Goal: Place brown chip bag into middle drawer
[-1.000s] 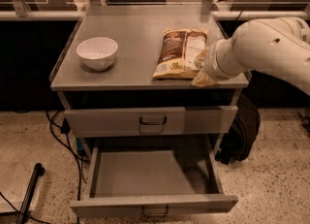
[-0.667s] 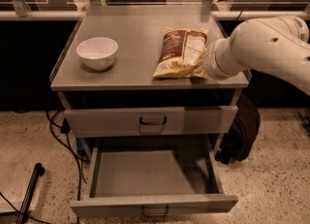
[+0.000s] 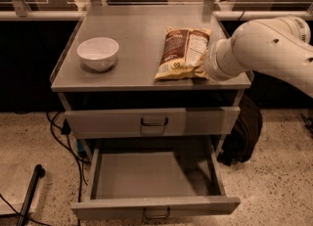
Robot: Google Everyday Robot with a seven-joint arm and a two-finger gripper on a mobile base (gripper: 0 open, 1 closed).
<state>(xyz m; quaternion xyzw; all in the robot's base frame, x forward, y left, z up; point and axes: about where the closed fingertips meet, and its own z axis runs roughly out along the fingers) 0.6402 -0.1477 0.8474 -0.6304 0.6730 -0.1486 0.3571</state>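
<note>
The brown chip bag [image 3: 182, 53] lies flat on the cabinet top [image 3: 132, 29], right of centre, with its white label panel facing up. My white arm [image 3: 264, 49] reaches in from the right. My gripper [image 3: 201, 66] is at the bag's near right edge, mostly hidden behind the wrist. The middle drawer [image 3: 156, 206] is pulled out wide below, and its grey inside holds nothing. The matching drawer above it [image 3: 152, 121] is shut.
A white bowl [image 3: 98, 53] stands on the left of the cabinet top. Dark cables [image 3: 63, 137] hang at the cabinet's left, a black pole [image 3: 30, 191] lies on the floor, and a dark bag [image 3: 242, 132] sits on the floor at the right.
My wrist and gripper have edged slightly in towards the bag's right edge. The bag, the bowl and the drawers have not moved.
</note>
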